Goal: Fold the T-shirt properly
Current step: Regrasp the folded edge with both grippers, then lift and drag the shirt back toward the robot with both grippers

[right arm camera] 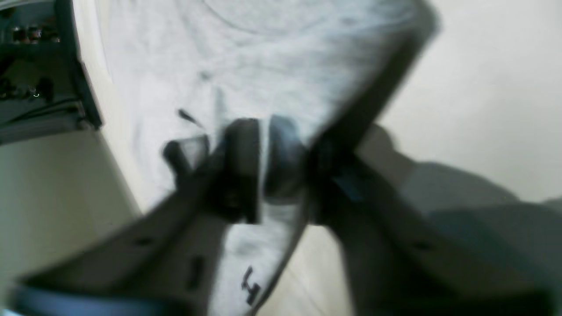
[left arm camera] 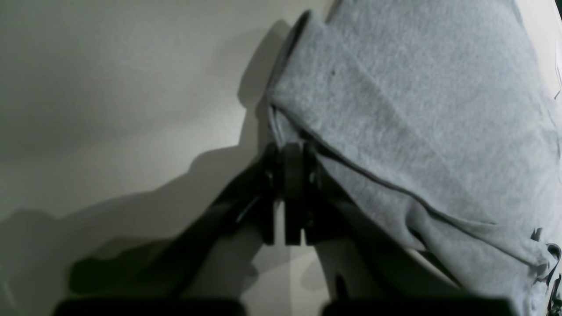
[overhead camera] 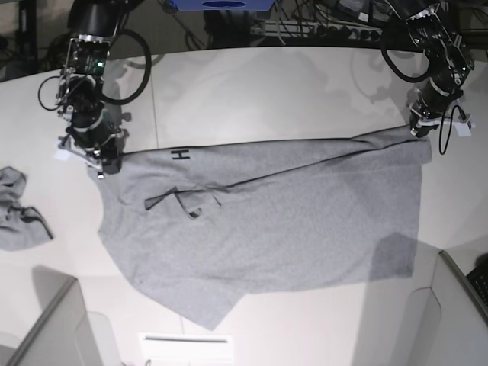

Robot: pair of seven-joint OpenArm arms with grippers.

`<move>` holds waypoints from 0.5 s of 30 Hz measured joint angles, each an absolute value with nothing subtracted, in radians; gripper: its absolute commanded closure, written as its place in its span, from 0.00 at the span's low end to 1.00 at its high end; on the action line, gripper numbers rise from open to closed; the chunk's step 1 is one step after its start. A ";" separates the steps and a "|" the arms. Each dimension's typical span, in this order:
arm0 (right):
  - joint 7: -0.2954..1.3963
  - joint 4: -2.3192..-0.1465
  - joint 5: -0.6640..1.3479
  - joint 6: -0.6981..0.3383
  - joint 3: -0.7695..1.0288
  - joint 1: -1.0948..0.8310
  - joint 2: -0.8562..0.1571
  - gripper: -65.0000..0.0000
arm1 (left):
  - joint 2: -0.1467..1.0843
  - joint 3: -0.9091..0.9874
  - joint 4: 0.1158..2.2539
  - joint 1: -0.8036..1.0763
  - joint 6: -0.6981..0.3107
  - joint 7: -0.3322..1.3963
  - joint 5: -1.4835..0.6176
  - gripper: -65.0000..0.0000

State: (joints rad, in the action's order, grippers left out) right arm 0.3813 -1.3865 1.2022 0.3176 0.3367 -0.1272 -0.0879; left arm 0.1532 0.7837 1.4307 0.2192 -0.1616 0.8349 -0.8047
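The heather-grey T-shirt [overhead camera: 290, 206] lies spread across the white table [overhead camera: 252, 91], folded over on itself along its far edge, with a black letter [overhead camera: 181, 155] showing near that edge. My left gripper [overhead camera: 421, 126] is at the shirt's far right corner. In the left wrist view this left gripper [left arm camera: 293, 151] is shut on the T-shirt [left arm camera: 417, 109] at its edge. My right gripper [overhead camera: 101, 162] stands at the shirt's far left corner. The right wrist view is blurred; there the right gripper [right arm camera: 262, 162] is closing its jaws on a strip of the T-shirt [right arm camera: 263, 57].
A small grey cloth with dark trim [overhead camera: 17, 210] lies at the table's left edge. Grey panels rise at the near left [overhead camera: 46, 328] and near right [overhead camera: 457, 305] corners. Cables and equipment [overhead camera: 320, 23] sit behind the table.
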 measured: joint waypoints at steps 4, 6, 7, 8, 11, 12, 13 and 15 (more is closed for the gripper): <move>0.388 -1.388 1.205 0.323 0.337 -0.131 -0.089 1.00 | 0.153 0.784 1.433 0.220 -0.161 0.836 -0.805 1.00; 0.410 -1.411 1.204 0.358 0.337 -0.133 -0.090 1.00 | 0.154 0.786 1.434 0.220 -0.161 0.855 -0.807 1.00; 0.443 -1.437 1.204 0.405 0.337 -0.134 -0.091 1.00 | 0.155 0.794 1.436 0.215 -0.161 0.891 -0.812 1.00; 0.471 -1.464 1.202 0.449 0.337 -0.137 -0.091 1.00 | 0.158 0.797 1.438 0.210 -0.162 0.924 -0.812 1.00; 0.529 -1.561 1.192 0.559 0.345 -0.148 -0.092 1.00 | 0.150 0.842 1.498 0.199 -0.147 1.018 -0.781 1.00; 0.530 -1.589 1.188 0.586 0.345 -0.144 -0.094 1.00 | 0.150 0.855 1.535 0.197 -0.146 1.039 -0.777 1.00; 0.534 -1.616 1.190 0.589 0.345 -0.139 -0.096 1.00 | 0.154 0.859 1.575 0.194 -0.147 1.060 -0.781 1.00; 0.535 -1.650 1.192 0.590 0.347 -0.133 -0.099 1.00 | 0.159 0.859 1.646 0.164 -0.151 1.098 -0.782 1.00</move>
State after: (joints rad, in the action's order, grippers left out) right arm 0.5350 -1.6501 1.1923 0.5900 0.3470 -0.1333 -0.0986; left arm 0.1585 0.8589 1.6459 0.1642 -0.1509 1.0981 -0.7822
